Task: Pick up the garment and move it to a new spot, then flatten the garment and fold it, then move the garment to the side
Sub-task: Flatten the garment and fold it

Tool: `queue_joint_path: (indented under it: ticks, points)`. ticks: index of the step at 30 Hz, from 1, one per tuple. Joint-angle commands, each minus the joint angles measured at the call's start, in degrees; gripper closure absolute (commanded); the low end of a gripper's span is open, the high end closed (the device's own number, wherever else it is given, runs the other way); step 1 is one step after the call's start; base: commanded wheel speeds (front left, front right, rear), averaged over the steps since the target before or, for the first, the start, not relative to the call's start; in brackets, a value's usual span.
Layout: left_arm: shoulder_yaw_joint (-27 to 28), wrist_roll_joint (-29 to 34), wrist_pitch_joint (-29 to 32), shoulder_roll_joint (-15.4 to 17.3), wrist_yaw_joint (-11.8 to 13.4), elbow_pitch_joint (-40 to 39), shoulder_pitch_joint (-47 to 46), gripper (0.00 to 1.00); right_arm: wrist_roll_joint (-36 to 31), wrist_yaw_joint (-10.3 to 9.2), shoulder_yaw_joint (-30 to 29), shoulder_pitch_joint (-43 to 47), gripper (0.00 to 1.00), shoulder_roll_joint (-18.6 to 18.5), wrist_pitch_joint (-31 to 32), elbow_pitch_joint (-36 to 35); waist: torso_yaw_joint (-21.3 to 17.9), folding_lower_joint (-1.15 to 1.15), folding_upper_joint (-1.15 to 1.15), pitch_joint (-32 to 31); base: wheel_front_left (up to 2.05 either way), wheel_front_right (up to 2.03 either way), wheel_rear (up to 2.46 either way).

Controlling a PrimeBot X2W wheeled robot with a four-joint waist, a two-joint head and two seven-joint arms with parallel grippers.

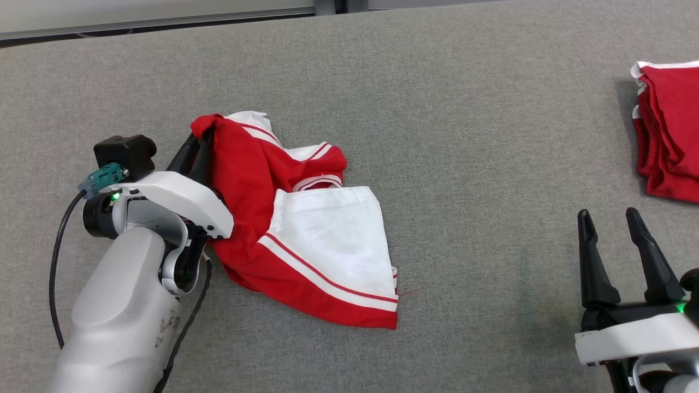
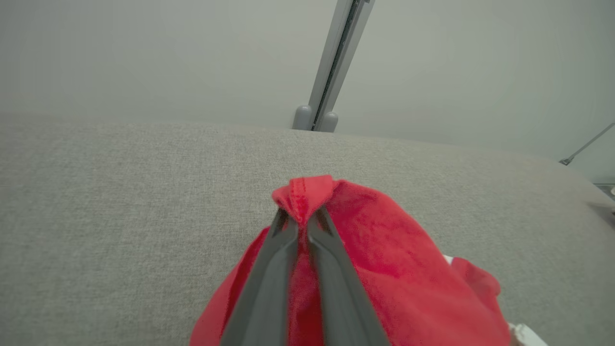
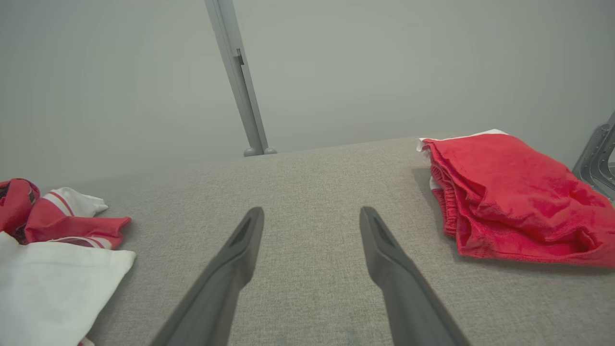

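While the left tool [image 1: 195,143] pinches a small red hem fold of the garment [image 1: 322,240], fingers pressed together on it, the bulk of the cloth lies crumpled on the grey counter [image 1: 464,109], left of centre in the head view, with the white panel and its red stripes uppermost. Pinch point sits raised at the garment's far left corner; the rest drapes down from it and touches the counter. Right tool [image 1: 610,218] hovers at the near right, fingers spread, holding nothing, well apart from the garment. Folded red stack [image 1: 669,136] rests at the far right edge of the counter.

Risks, as judged: only a little hem shows past the fingertips in the left wrist view, so the fold could slip free once the full weight hangs from it. A one-corner lift may leave the cloth twisted and harder to flatten. Dragging rather than lifting could bunch it on the textured surface. A new spot chosen too far right could disturb the stack.

Containers: nothing here serves as one; both cloth items lie straight on the counter.
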Motion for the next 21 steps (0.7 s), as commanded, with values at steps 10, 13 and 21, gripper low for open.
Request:
queue_joint_path:
  ticks: [10,13,21]
  points:
    - [1.85,2.78,-9.24,0.15,-1.22,2.13,1.85,0.0,-1.24,-0.03,0.49,-0.79,0.0,-0.74,0.81,0.17,2.63,0.0,0.0,-3.28,0.0,0.0,0.0]
    - [4.29,6.25,-9.55,0.71,0.29,-5.91,6.61,0.0,-1.28,-0.03,0.58,0.43,0.0,-1.36,1.46,0.08,4.62,0.0,0.0,-5.54,0.0,0.0,0.0]
    - [7.88,12.55,-9.54,2.2,2.34,-23.01,21.81,0.0,-0.83,-0.03,1.36,3.16,0.0,-2.24,2.92,0.19,6.46,0.0,0.0,-10.61,0.0,0.0,0.0]
